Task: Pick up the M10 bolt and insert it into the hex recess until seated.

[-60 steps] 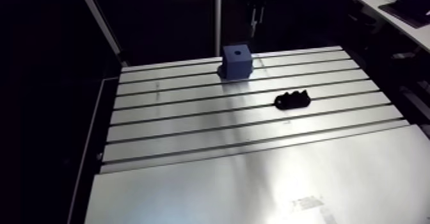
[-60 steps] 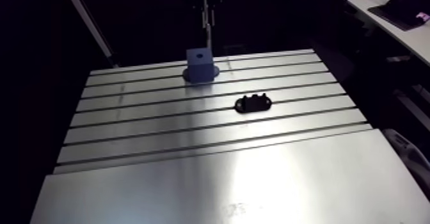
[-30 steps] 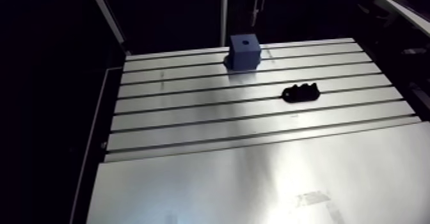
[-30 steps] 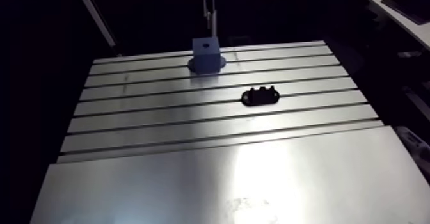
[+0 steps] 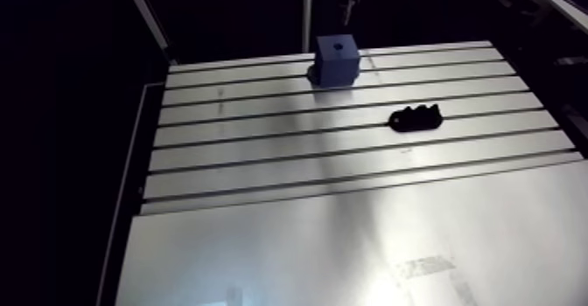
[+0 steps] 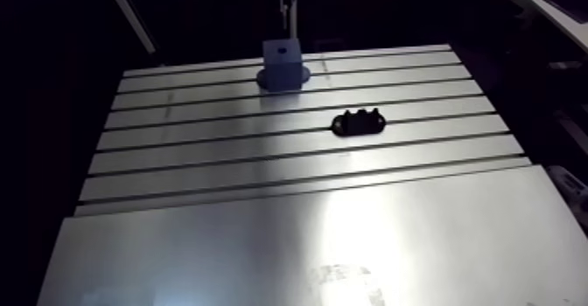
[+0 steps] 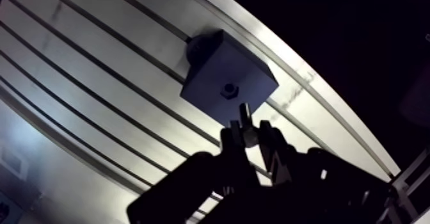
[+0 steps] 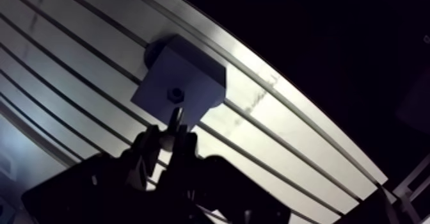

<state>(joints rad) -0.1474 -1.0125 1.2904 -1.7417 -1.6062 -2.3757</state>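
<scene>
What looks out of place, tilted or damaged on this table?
Nothing stands out. The blue block sits flat on the table, the black part lies flat apart from it, and the fingers hold the bolt near the block's hex recess.

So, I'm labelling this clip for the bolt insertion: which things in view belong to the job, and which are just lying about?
Part of the job:
- gripper, shut on the bolt
- blue block with its hex recess, just ahead of the bolt's tip

Just lying about:
- black lumpy part, on the table, apart from the block
</scene>
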